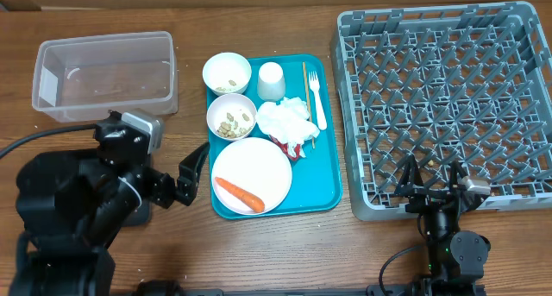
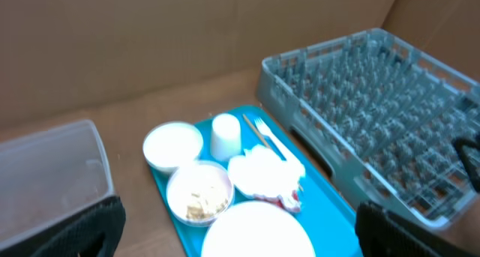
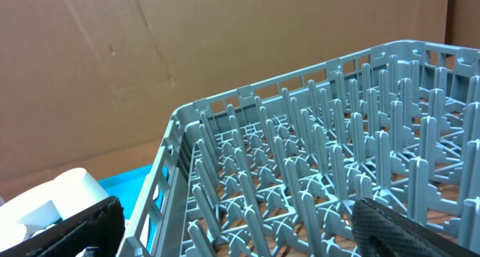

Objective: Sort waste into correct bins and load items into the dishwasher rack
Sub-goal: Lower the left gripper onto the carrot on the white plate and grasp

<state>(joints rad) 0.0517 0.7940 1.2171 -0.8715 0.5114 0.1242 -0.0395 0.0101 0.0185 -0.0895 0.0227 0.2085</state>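
Observation:
A teal tray (image 1: pixel 331 162) holds a large white plate (image 1: pixel 259 166) with an orange carrot (image 1: pixel 239 193), two white bowls (image 1: pixel 227 72) (image 1: pixel 231 116) with beige food bits, a white cup (image 1: pixel 271 80), a chopstick (image 1: pixel 304 89), a white fork (image 1: pixel 317 97) and a crumpled napkin (image 1: pixel 286 122) with a red wrapper (image 1: pixel 295 148). My left gripper (image 1: pixel 191 171) is open and empty at the tray's left edge, facing the plate (image 2: pixel 255 231). My right gripper (image 1: pixel 429 179) is open and empty over the front edge of the grey rack (image 1: pixel 448 97). The black tray is out of view.
The clear plastic tub (image 1: pixel 103 76) stands at the back left, beside the tray. The rack (image 3: pixel 300 159) fills the right side of the table. A cardboard wall (image 2: pixel 187 40) closes the back. Bare wooden table (image 1: pixel 285 253) lies in front of the tray.

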